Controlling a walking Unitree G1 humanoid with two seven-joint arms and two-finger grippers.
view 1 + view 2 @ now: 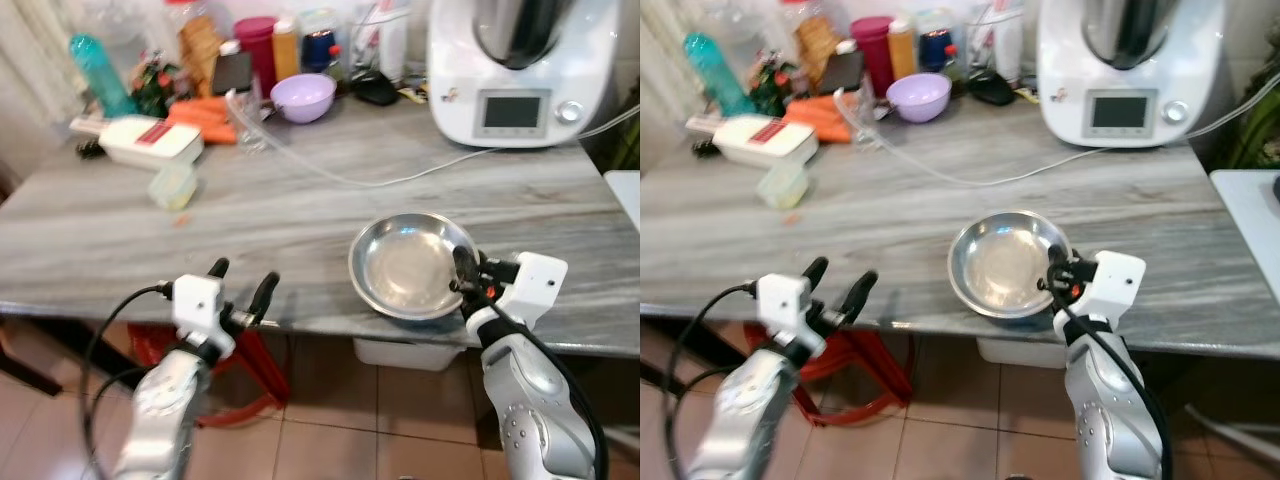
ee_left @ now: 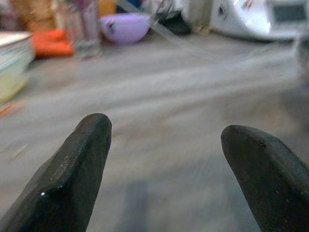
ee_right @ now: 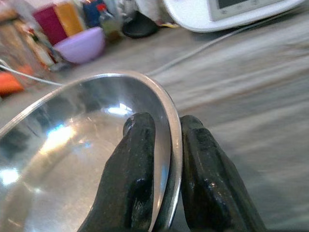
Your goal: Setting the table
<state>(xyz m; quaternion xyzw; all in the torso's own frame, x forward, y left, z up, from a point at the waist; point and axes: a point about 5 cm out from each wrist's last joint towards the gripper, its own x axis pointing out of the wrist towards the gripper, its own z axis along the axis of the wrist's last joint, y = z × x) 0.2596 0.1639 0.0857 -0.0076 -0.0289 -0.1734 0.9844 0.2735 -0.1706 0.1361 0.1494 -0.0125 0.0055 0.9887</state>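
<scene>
One steel bowl (image 1: pixel 412 265) sits near the table (image 1: pixel 300 215) edge, rim pinched by the right gripper (image 1: pixel 466 277); left gripper (image 1: pixel 240 285) spread, empty; setting seems barely begun.

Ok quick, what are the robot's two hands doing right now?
Left hand: open, holding nothing, at the table's near edge.
Right hand: closed on the rim of the metal bowl, one finger inside, one outside.
</scene>
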